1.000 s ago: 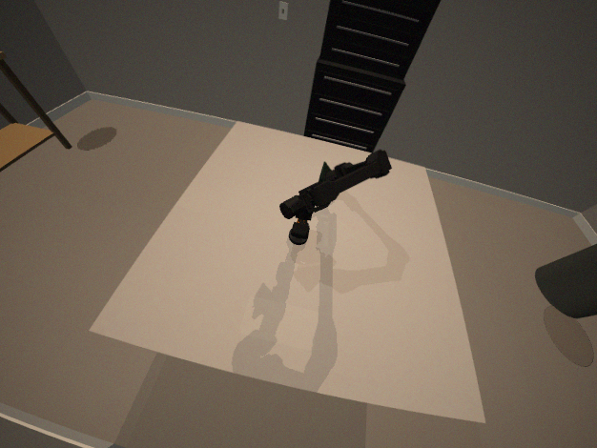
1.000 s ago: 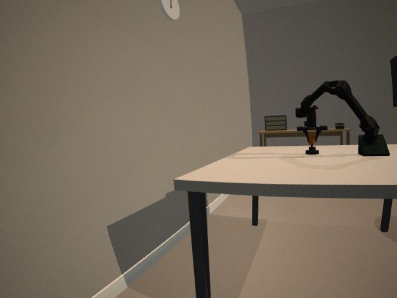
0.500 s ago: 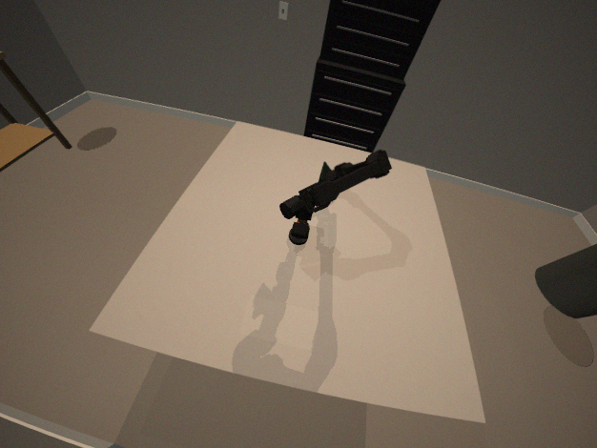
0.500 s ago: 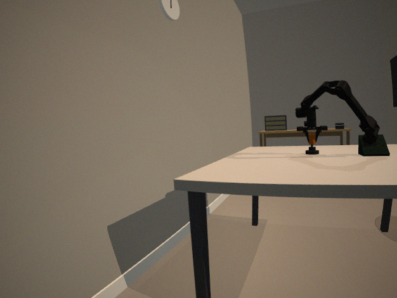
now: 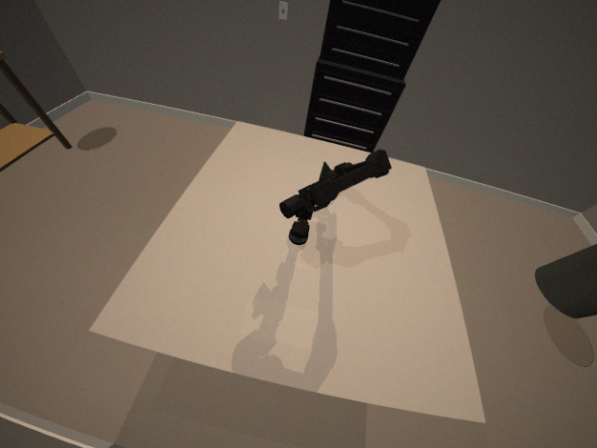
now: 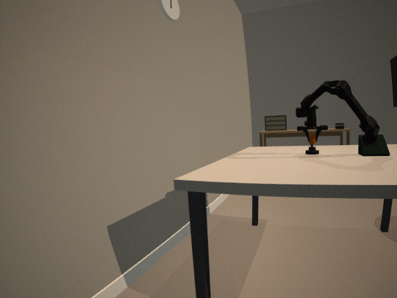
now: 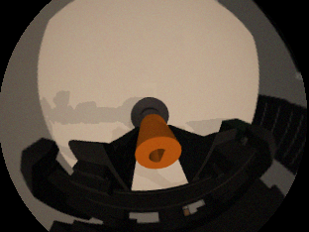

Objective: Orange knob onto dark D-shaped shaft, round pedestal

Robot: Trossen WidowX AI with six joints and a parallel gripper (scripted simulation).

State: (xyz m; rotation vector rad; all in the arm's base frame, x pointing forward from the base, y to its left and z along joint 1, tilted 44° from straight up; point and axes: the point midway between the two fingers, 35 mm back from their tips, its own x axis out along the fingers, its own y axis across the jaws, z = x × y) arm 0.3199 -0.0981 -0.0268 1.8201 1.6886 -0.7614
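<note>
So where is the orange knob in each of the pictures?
Top view: the orange knob is only a sliver near the middle, under the arm's tip.
Exterior view: right of centre, held in the gripper just above the round pedestal.
Wrist view: centre, big, pointing toward the camera.
Shared landmark: the pedestal, directly beneath the knob in every view.

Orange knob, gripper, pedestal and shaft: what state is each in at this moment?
Orange knob: held above the pedestal, not yet pushed down, hole end toward the wrist camera.
Gripper: shut on the orange knob, pointing down.
Pedestal: upright on the table, under the knob.
Shaft: hidden, cannot tell.
</note>
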